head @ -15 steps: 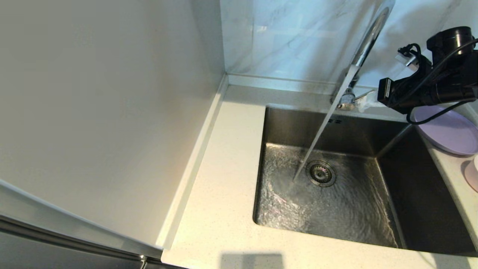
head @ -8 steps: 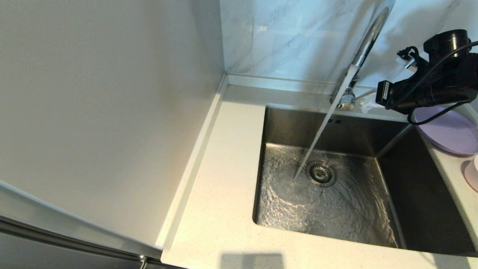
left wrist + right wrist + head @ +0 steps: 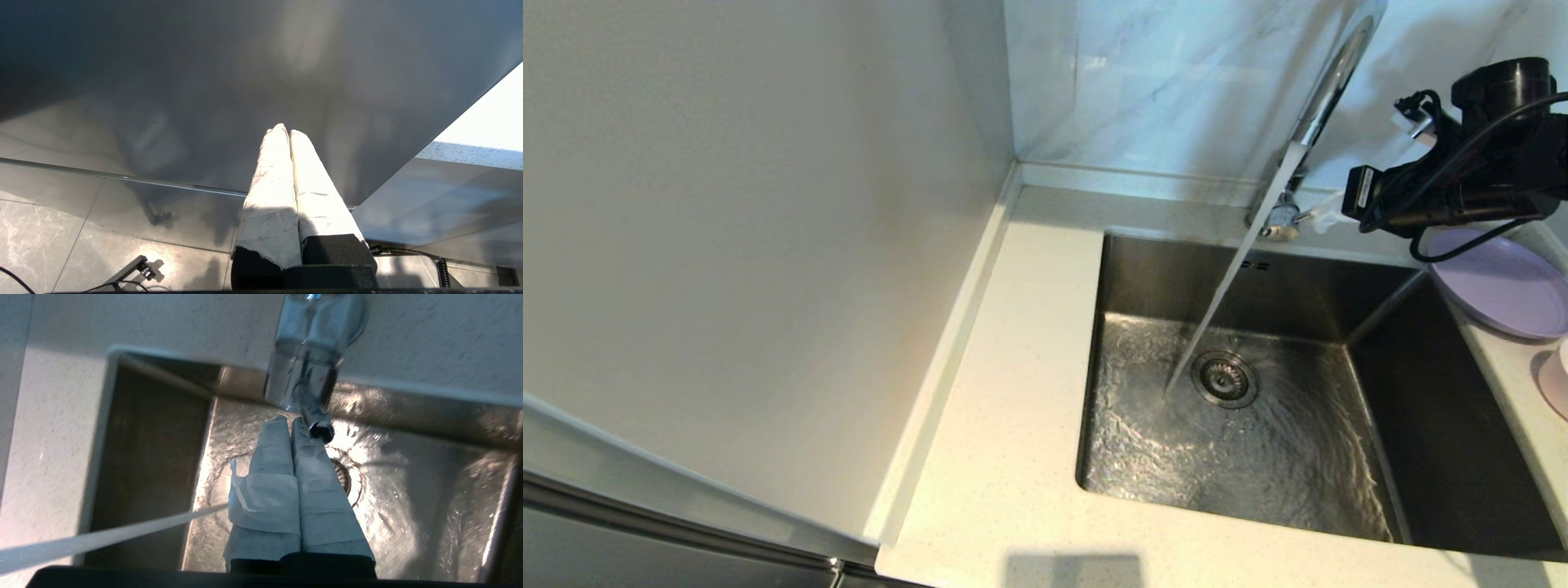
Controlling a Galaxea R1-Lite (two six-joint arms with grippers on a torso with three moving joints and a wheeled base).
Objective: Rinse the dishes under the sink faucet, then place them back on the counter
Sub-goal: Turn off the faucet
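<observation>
Water's pouring from the faucet (image 3: 1327,82) into the sink (image 3: 1241,408), pooling round the drain strainer (image 3: 1224,379). Right end effector (image 3: 291,420), fingers pressed together w/ nothing between, is touching the lever (image 3: 314,416). Plate (image 3: 1503,286) and cup (image 3: 1556,380) are sitting on the table (image 3: 1013,392) at 3 o'clock, both partly cut off. Left end effector (image 3: 284,130) is closed, parked low.

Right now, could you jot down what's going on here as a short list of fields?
water: running from the faucet into the sink
right gripper: fingers shut, empty, tips at the faucet lever by the faucet base
left gripper: shut, empty, away from the sink, out of the head view
plate: on the counter right of the sink, partly over its edge
cup: on the counter, nearer than the plate, at the frame edge
sink contents: only water and the drain
</observation>
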